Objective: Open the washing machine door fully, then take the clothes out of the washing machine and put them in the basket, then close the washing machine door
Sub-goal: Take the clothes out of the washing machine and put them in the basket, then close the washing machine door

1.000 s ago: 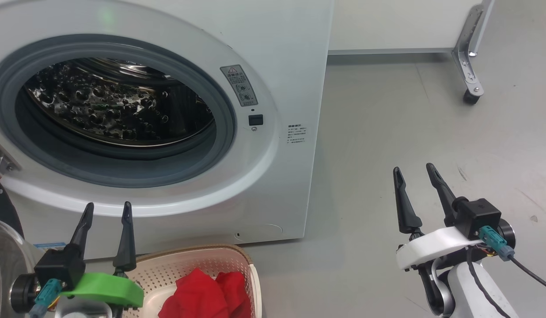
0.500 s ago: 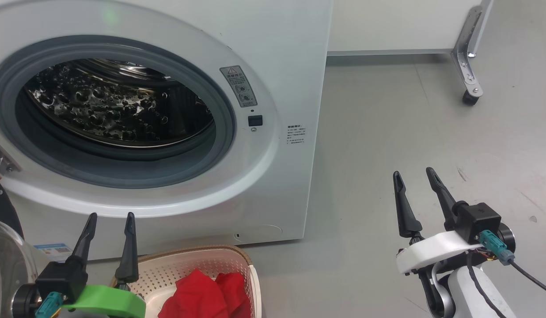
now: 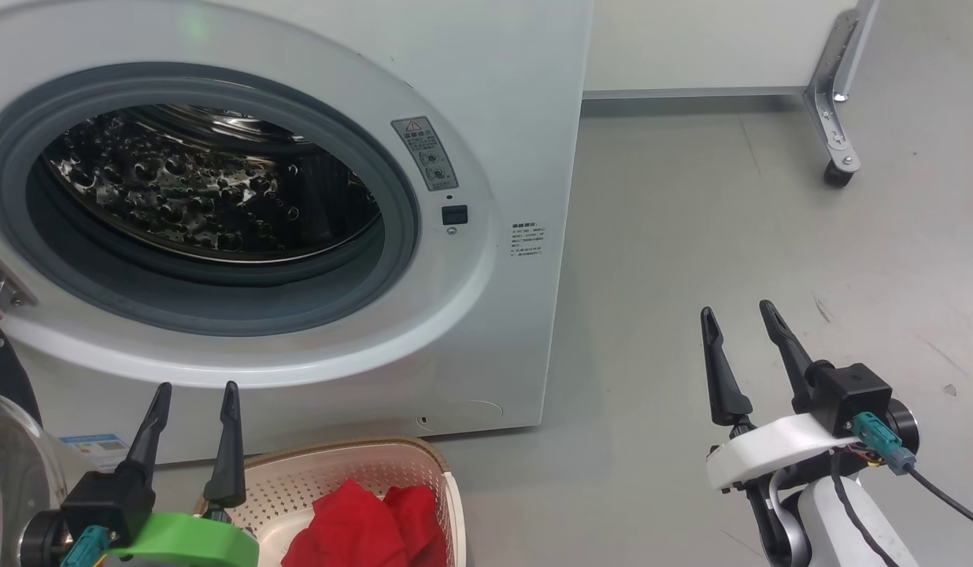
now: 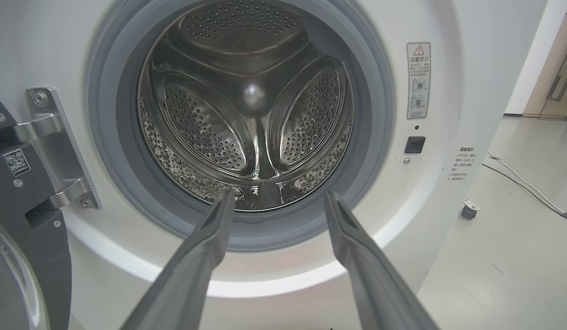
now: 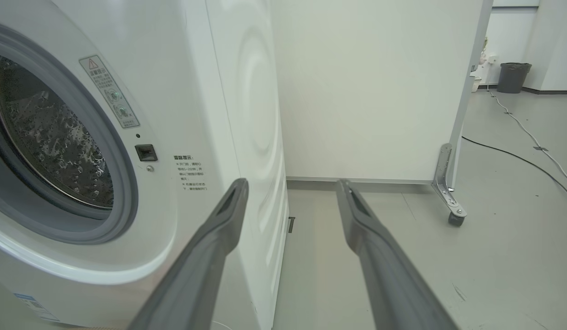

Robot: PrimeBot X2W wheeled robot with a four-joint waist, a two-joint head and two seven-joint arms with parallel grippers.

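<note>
**Getting Ready to Close Up**

The clothes (image 3: 360, 520) are lying in the basket (image 3: 353, 447), and the washing machine (image 3: 494, 118) is looking empty. The washing machine door (image 3: 6, 465), hanging open on the left, is needing a push. The left gripper (image 3: 197, 386) and right gripper (image 3: 736, 309) are gaping, holding nothing. The picture edge is cutting off the door and basket.

white partition panel (image 3: 691, 43) upper right | metal bracket with black caster (image 3: 838, 172) right | dark grey bin (image 5: 513, 78) upper right | black floor cable (image 5: 522, 160) right
</note>
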